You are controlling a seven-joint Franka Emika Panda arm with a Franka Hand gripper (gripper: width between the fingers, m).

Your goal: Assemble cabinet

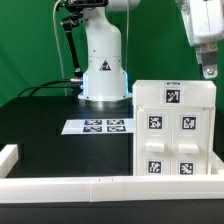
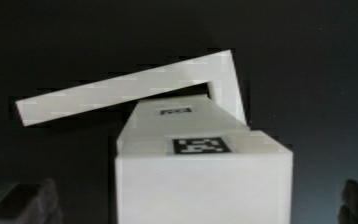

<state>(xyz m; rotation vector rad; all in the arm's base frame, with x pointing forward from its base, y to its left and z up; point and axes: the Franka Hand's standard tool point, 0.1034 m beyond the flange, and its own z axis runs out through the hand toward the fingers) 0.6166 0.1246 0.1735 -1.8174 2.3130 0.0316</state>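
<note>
The large white plastic cabinet box w/ tagged drawer blocks (image 1: 176, 130) is seen on the black worktop (image 1: 45, 125) at the exterior view's right, below released, empty jaws, so descent should be centred & slow.

The cabinet (image 1: 174, 130) looks like smooth, matt white plastic, its tags printed flat black-and-white. The desk (image 1: 40, 125) is matt black. The marker board (image 1: 99, 126) seems thin, paper-like and matt.
</note>
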